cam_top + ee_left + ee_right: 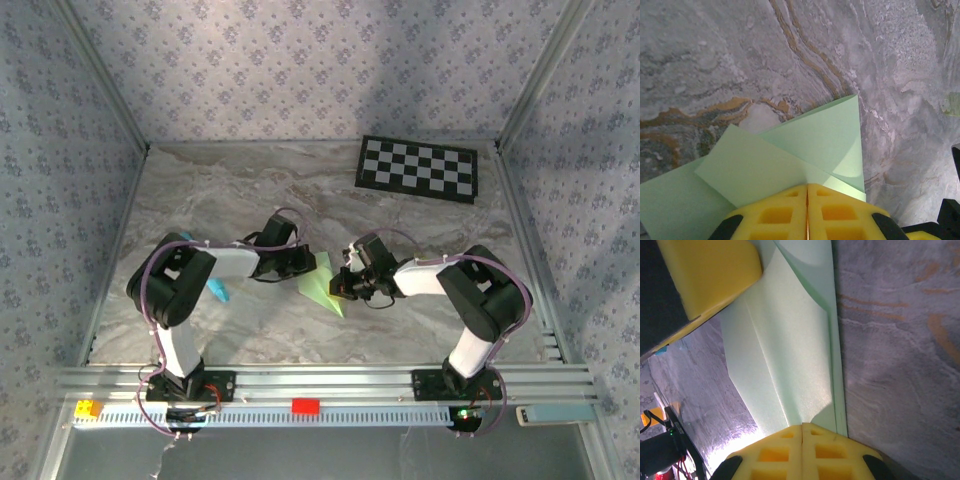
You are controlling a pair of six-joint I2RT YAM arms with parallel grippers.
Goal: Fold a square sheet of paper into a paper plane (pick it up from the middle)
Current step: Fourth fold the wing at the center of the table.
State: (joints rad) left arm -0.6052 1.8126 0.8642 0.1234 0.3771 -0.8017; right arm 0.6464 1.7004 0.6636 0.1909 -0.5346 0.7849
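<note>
Two grippers, one sheet, catalogued by the top view's clock face.

1. Sheet of paper [324, 287]: pale mint green, partly folded into a narrow pointed wedge, with the tip toward 5 o'clock. It lies on the marble-patterned table [200, 200] just off centre toward 6 o'clock, between the two grippers. The left wrist view shows the paper [810, 135] with two flaps overlapping and meeting at a crease. The right wrist view shows it [785, 350] as a long panel with a straight crease running its length.

2. Left gripper [300, 262]: at the sheet's 10 o'clock edge. Its yellow pads are clenched flush together [807, 192], with the tips on the paper. Whether a layer is nipped in the seam cannot be told.

3. Right gripper [342, 283]: at the sheet's 3 o'clock edge. Its pads are likewise clamped together [802, 432], with the tips at the end of the crease. Whether it has a hold on the paper cannot be told.

4. Enclosure: floral-patterned walls [300, 70] on three sides. It contains the table, both arms and all the listed items.

5. Checkerboard [418, 168]: black and white, flat on the table at 1 o'clock, well apart from the sheet.

6. Cyan stick [217, 291]: small, at 8 o'clock, beside the left arm.

7. Near-edge rail [400, 412]: at 6 o'clock. It carries a yellow block [88, 408] at its left end and a red block [305, 405] near its middle.
</note>
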